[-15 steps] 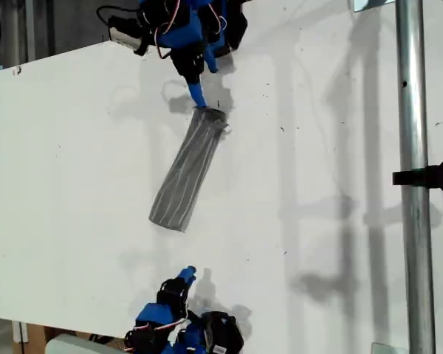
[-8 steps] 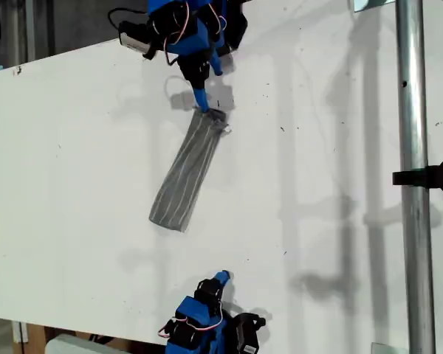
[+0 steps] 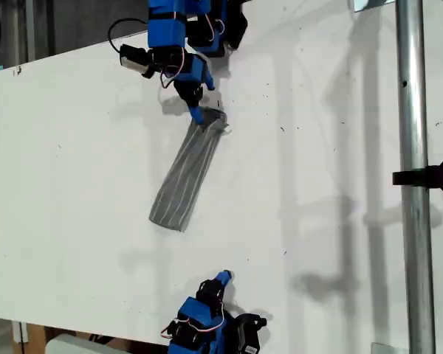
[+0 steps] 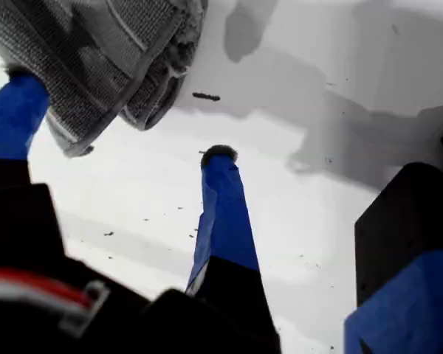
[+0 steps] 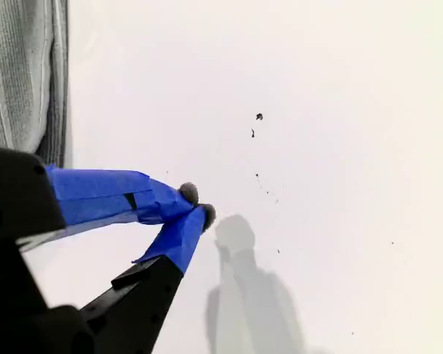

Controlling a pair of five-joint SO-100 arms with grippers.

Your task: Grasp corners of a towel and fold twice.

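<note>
The towel (image 3: pixel 187 172), grey with thin white stripes, lies folded into a long narrow strip on the white tabletop (image 3: pixel 317 147), running diagonally in the exterior view from near the top centre down toward its left. Its upper end (image 4: pixel 125 66) is bunched and lies below the jaws of my first gripper (image 3: pixel 196 112). The jaws stand wide apart; one blue fingertip (image 4: pixel 220 158) hovers above bare tabletop beside the bunched end, the other is above the cloth. My second gripper (image 3: pixel 220 279) is at the bottom of the exterior view, well apart from the towel's lower end. Its jaws are closed tip to tip with nothing between them (image 5: pixel 196 206).

A metal pole (image 3: pixel 413 177) stands along the exterior view's right.
</note>
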